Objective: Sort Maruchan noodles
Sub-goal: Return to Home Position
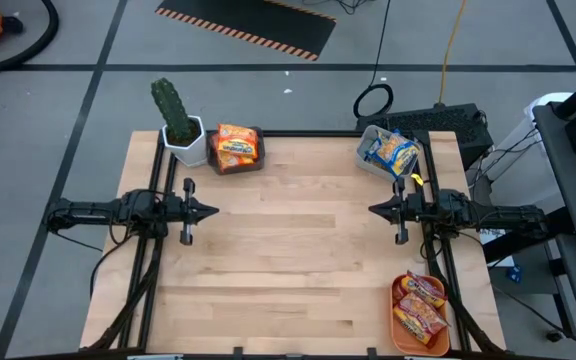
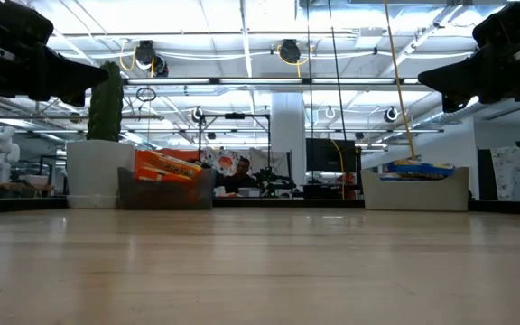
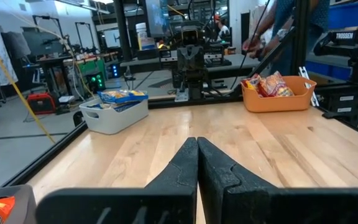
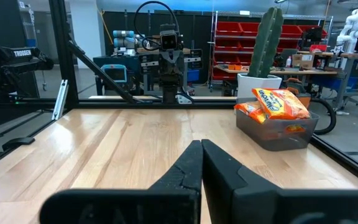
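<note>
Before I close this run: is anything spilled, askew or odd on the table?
Nothing stands out: orange packs lie in the dark bin, blue packs in the grey bin, red packs in the orange bin. The left gripper and right gripper hover shut.

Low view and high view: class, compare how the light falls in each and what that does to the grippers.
Low view: bright ceiling lights behind leave the left gripper and right gripper as dark silhouettes; high view: the table is evenly lit, without glare patches, and both grippers stand out clearly against it.
</note>
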Action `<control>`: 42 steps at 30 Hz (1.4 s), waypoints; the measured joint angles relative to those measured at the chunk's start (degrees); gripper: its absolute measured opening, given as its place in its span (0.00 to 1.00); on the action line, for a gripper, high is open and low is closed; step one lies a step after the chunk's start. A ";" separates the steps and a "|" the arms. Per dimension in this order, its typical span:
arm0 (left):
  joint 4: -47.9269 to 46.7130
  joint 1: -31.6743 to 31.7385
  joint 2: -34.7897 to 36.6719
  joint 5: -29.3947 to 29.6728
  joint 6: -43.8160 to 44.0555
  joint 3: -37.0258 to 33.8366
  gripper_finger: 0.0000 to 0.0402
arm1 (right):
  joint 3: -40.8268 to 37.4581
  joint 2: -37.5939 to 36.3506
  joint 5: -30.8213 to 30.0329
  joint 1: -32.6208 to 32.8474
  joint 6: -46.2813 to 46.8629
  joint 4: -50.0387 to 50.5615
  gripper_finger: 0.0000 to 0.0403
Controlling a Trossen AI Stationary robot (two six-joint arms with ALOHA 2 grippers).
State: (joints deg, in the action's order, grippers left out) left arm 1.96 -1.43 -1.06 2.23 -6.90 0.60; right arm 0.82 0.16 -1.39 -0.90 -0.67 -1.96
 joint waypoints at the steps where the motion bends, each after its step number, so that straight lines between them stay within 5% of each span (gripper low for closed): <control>1: 0.00 0.02 0.00 0.01 -0.03 0.00 0.00 | 0.00 0.00 0.00 0.00 0.00 -0.02 0.00; 42: 0.00 0.02 0.00 -0.01 -0.15 0.00 0.00 | 0.00 0.00 0.00 0.00 0.00 0.00 0.00</control>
State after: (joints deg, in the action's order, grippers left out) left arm 1.96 -1.41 -1.06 2.22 -7.05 0.60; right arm 0.82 0.16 -1.39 -0.90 -0.67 -1.96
